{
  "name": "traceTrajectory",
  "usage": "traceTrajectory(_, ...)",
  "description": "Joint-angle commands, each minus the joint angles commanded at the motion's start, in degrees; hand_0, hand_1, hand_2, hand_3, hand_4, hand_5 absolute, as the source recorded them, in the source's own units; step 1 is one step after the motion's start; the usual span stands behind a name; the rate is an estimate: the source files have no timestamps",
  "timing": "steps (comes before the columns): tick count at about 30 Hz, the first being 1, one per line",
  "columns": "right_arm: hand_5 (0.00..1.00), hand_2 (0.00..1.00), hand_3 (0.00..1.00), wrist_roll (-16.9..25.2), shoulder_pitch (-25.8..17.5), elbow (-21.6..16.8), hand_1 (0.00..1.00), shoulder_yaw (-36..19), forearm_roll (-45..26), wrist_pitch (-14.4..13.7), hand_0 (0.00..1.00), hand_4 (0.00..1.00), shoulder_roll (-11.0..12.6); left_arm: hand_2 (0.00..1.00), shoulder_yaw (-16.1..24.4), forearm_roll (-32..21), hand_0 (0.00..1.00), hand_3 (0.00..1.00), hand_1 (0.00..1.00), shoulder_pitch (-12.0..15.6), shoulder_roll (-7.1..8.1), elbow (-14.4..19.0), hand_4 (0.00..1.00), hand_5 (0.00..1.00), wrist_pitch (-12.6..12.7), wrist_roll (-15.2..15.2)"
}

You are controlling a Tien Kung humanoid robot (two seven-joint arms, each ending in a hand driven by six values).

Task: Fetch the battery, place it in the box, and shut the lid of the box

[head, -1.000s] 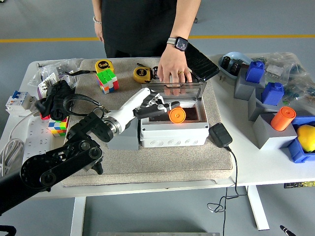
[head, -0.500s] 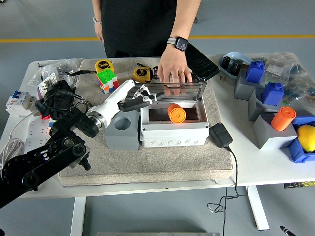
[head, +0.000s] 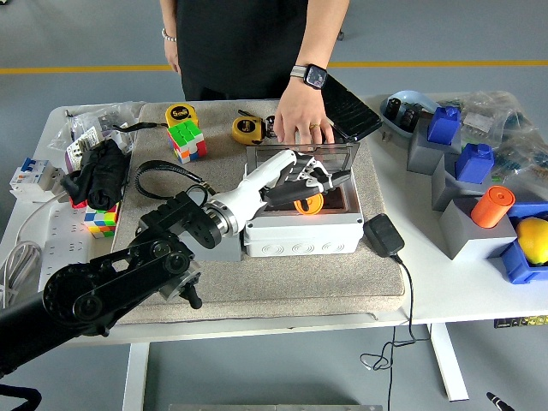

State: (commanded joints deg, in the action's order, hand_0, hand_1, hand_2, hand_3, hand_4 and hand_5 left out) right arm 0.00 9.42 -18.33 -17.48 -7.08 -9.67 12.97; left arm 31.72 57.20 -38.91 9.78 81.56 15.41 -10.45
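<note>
Moved since half a second ago: left hand (head: 300,178), then beside the box's left wall over the grey block, now reaches across the open grey box (head: 300,231), fingers (head: 318,177) spread and loosely fanned, gripping nothing

Battery (head: 308,204): orange cylinder inside the box, in the same spot as before; now mostly covered by the hand, only its lower rim showing

Box: on the beige mat (head: 342,274) at the tabletop's middle; interior largely hidden by the hand

Lid (head: 330,154): clear, raised at the box's far side; a person's hand (head: 300,120) rests on its top edge, unchanged; contact partly blurred by the plastic

Grey block (head: 224,250): touching the box's left wall, now nearly all behind the black forearm (head: 128,274)

Right arm: out of view

Person: at the tabletop's far edge, cut off above the chest

Orange cylinder (head: 491,206): on a grey stand near the right edge, unmoved

Black adapter (head: 384,235): just beside the box's right wall, at the mat's right edge
</note>
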Motion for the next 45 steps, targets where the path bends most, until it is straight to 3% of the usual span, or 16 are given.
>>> traceTrajectory(6,0.496,0.661,0.574,0.06,-0.05,-0.04,0.638,0.08,-0.18,-0.01,0.574,0.934,0.02,0.628,-1.19,-0.18,0.374,0.607,0.623,-0.80,-0.76,-1.54,0.998,0.694,0.49,0.43)
traceTrajectory(14,0.496,0.660,0.573,0.07,-0.01,-0.03,0.637,-0.16,0.02,-0.01,0.576,0.935,0.02,0.628,-2.36,1.29,0.370,0.608,0.623,-0.23,0.12,-3.40,0.998,0.694,0.47,-0.04)
traceTrajectory(20,0.495,0.660,0.573,0.07,-0.11,0.01,0.637,-0.27,0.14,-0.03,0.577,0.934,-0.02,0.625,-1.11,3.87,0.365,0.603,0.622,1.11,2.22,-3.39,0.998,0.693,0.78,-0.01)
traceTrajectory(26,0.496,0.660,0.573,0.10,-0.32,0.02,0.636,-0.54,0.09,-0.05,0.574,0.935,-0.09,0.621,3.82,6.78,0.353,0.602,0.621,3.79,5.68,-1.97,0.998,0.689,1.10,-0.09)
traceTrajectory(32,0.496,0.660,0.573,0.08,-0.18,0.01,0.636,-0.58,0.38,-0.06,0.576,0.934,-0.13,0.621,7.26,8.58,0.348,0.598,0.620,4.56,7.25,-1.36,0.998,0.688,1.13,-0.29)
traceTrajectory(38,0.495,0.660,0.574,0.10,-0.17,-0.03,0.636,-0.73,0.32,-0.09,0.577,0.934,-0.17,0.619,8.87,8.64,0.344,0.595,0.620,4.75,7.68,0.16,0.998,0.689,1.20,-0.17)
traceTrajectory(45,0.495,0.661,0.574,0.10,-0.21,-0.05,0.636,-0.56,0.26,-0.08,0.576,0.935,-0.18,0.613,10.98,6.06,0.327,0.599,0.617,3.69,6.81,2.59,0.998,0.688,3.10,2.97)
